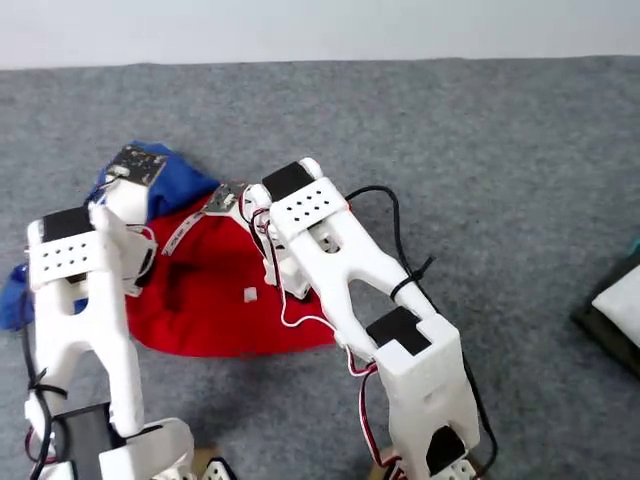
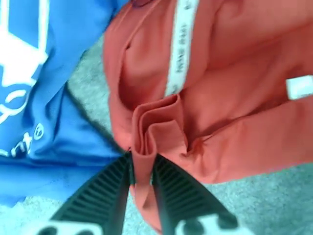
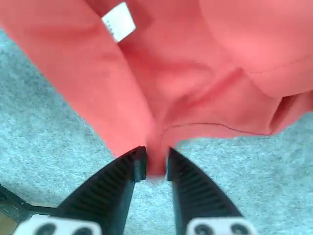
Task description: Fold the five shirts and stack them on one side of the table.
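Note:
A red shirt (image 1: 215,300) lies bunched on the grey table, inside out, with a white neck tape and a small white tag (image 1: 249,294) showing. My left gripper (image 2: 142,169) is shut on a pleated fold of the red shirt (image 2: 234,98) at its edge. My right gripper (image 3: 155,164) is slightly open around another edge of the red shirt (image 3: 195,73), just above the table. A blue shirt (image 1: 170,185) with white print lies crumpled behind and to the left of the red one, also seen as blue cloth (image 2: 44,98) in the left wrist view.
Grey carpet-like table surface (image 1: 480,170) spreads open to the right and back. At the far right edge sits a dark object with a white folded piece (image 1: 620,305) on it. Both white arms stand over the red shirt.

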